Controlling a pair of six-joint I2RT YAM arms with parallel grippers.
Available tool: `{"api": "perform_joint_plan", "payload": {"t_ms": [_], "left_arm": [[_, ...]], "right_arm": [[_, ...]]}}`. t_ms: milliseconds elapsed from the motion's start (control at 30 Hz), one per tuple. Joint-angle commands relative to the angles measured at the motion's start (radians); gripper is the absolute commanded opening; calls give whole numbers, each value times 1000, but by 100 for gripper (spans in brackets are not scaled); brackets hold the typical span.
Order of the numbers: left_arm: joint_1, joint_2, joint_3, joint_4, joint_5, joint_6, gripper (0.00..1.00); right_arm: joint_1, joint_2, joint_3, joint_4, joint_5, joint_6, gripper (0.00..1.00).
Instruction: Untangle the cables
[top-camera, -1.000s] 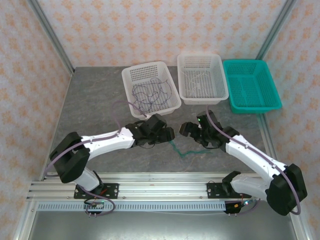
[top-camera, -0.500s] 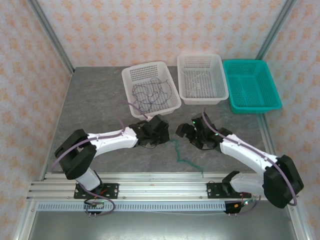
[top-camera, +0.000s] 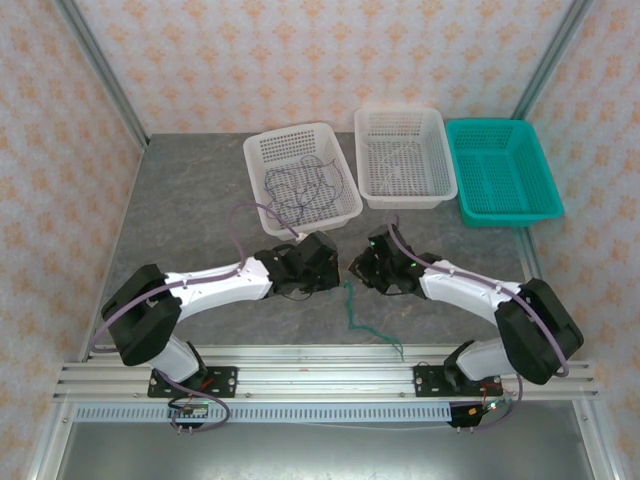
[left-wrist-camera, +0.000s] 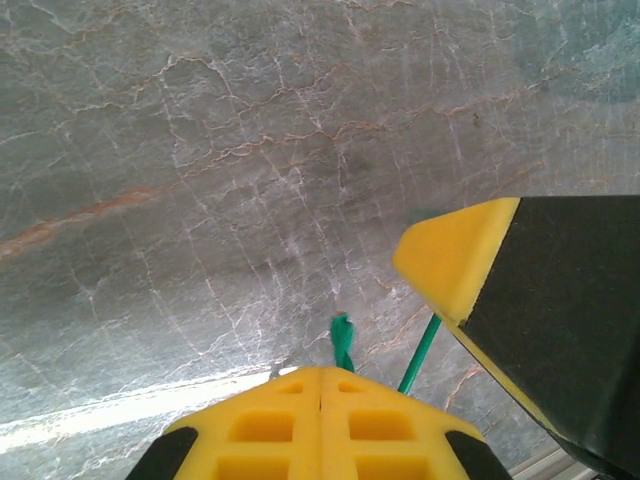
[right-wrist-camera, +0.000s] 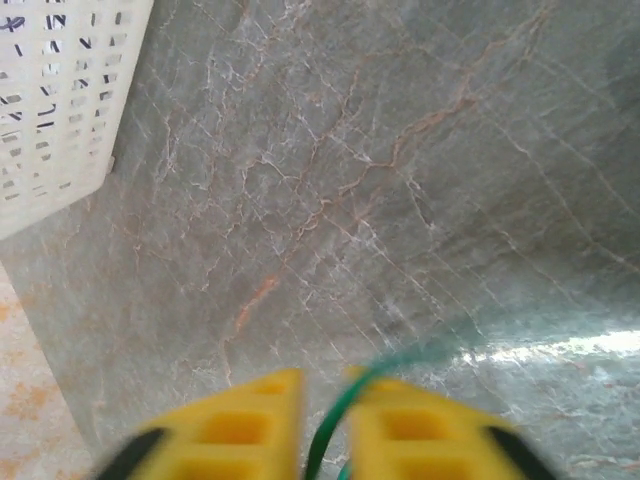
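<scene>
Top external: teal-green cable (top-camera: 349, 308) lies lengthwise front-to-back, near end slanting right.

The top external camera sits high above and behind the arm bases (top-camera: 190, 380). It faces down and forward over the whole grey marble table (top-camera: 180, 200) to the back wall (top-camera: 320, 60) — a far, wide look. The left wrist camera peers past its own yellow fingers (left-wrist-camera: 260, 430) at the tabletop, very close. The right wrist camera does likewise, with a white basket (right-wrist-camera: 60, 120) at its upper left. All three views share the teal-green cable (top-camera: 352, 312) on the marble, where the left gripper (top-camera: 338, 274) and right gripper (top-camera: 358, 268) meet.
</scene>
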Motion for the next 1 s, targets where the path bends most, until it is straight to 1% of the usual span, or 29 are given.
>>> {"api": "perform_joint_plan", "payload": {"t_ms": [0, 133, 200, 267, 500, 800, 967], "left_arm": [[-6, -52, 23, -81, -66, 16, 0], [-5, -109, 16, -198, -172, 14, 0], [1, -148, -4, -250, -226, 12, 0], [19, -194, -32, -273, -254, 8, 0], [108, -343, -146, -298, -261, -6, 0], [180, -481, -201, -381, -287, 22, 0], [244, -570, -231, -451, -296, 56, 0]], "right_arm": [[3, 3, 42, -24, 86, -13, 0], [-2, -65, 34, -94, 209, -52, 0], [-19, -116, 12, -111, 263, -54, 0], [-46, -161, -6, -132, 294, -53, 0], [-158, -277, -34, -217, 329, -93, 0], [-275, -360, -34, -284, 333, -130, 0], [-378, -418, -22, -337, 338, -162, 0]]}}
